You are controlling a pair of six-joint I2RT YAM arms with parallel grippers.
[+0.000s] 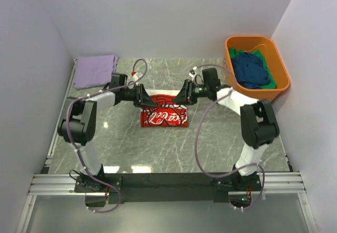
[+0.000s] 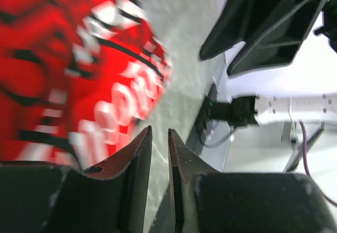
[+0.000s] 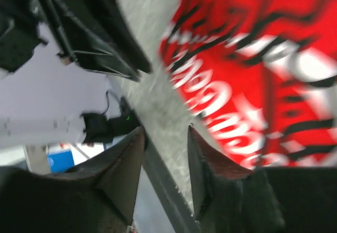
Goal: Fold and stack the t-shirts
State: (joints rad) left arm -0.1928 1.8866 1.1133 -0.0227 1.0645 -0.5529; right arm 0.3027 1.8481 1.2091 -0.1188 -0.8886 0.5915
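Note:
The white t-shirt lies folded in the middle of the table with its red panel of white script (image 1: 164, 114) facing up. It fills the left of the left wrist view (image 2: 63, 59) and the right of the right wrist view (image 3: 263, 59). My left gripper (image 1: 150, 100) hovers at the shirt's upper left edge, and its jaws (image 2: 159, 129) stand a narrow gap apart with nothing between them. My right gripper (image 1: 181, 96) hovers at the upper right edge, open and empty (image 3: 166, 128). The lavender t-shirt (image 1: 96, 70) lies flat at the back left. Dark blue (image 1: 251, 70) and green (image 1: 269, 83) shirts lie in the tub.
The orange plastic tub (image 1: 280, 64) stands at the back right against the wall. White walls close in the table on three sides. The marble tabletop (image 1: 174, 149) reaches to the metal rail (image 1: 168, 181) at the arm bases.

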